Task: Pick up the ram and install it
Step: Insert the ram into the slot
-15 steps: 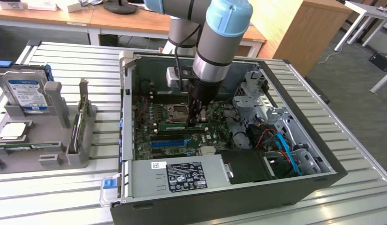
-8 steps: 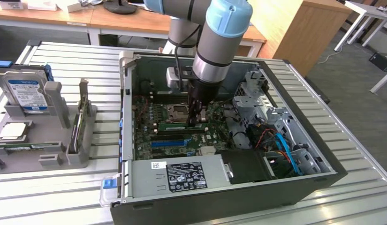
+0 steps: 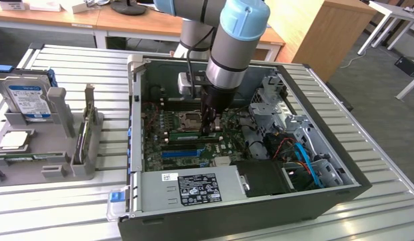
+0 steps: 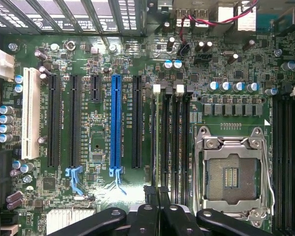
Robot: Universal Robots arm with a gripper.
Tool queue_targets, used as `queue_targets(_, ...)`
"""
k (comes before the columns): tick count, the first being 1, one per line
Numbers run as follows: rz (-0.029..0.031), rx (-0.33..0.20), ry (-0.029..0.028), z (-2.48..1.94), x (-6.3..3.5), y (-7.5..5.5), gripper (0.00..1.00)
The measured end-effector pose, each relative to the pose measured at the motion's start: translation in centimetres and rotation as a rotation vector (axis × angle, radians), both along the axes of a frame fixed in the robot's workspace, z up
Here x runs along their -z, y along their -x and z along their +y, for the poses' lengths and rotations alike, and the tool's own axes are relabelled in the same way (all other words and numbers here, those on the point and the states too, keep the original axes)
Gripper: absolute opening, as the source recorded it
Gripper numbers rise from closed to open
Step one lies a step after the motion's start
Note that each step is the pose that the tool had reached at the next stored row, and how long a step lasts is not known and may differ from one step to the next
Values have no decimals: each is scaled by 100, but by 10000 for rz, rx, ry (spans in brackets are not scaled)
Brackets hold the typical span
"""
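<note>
The ram [image 3: 183, 135] is a thin green stick standing on edge along a black memory slot beside the CPU socket [image 3: 191, 120], inside the open computer case [image 3: 136, 120]. My gripper [image 3: 209, 131] reaches straight down into the case and is shut on the ram. In the wrist view the ram [image 4: 156, 147] is a narrow line seen edge-on, running away from my gripper [image 4: 157, 209] between the black slots, left of the CPU socket [image 4: 231, 169]. I cannot tell whether the stick is fully seated.
The long blue slot [image 4: 116, 128] and black expansion slots lie beside the memory slots. The power supply [image 3: 193, 188] and drive cage with cables [image 3: 287, 135] crowd the case. At the exterior view's left, a grey fixture [image 3: 56, 170] holds a hard drive [image 3: 26, 100] and an upright card [image 3: 86, 125].
</note>
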State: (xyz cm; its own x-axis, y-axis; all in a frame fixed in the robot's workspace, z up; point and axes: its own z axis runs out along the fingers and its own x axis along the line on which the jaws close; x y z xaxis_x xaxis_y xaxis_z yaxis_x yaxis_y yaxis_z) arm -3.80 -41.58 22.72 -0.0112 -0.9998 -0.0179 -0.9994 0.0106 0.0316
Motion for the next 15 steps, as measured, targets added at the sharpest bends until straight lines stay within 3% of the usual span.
queue_targets(12, 1, 0, -3, 0, 12, 0, 13)
queue_targets(15, -1, 0, -2, 0, 12, 0, 25)
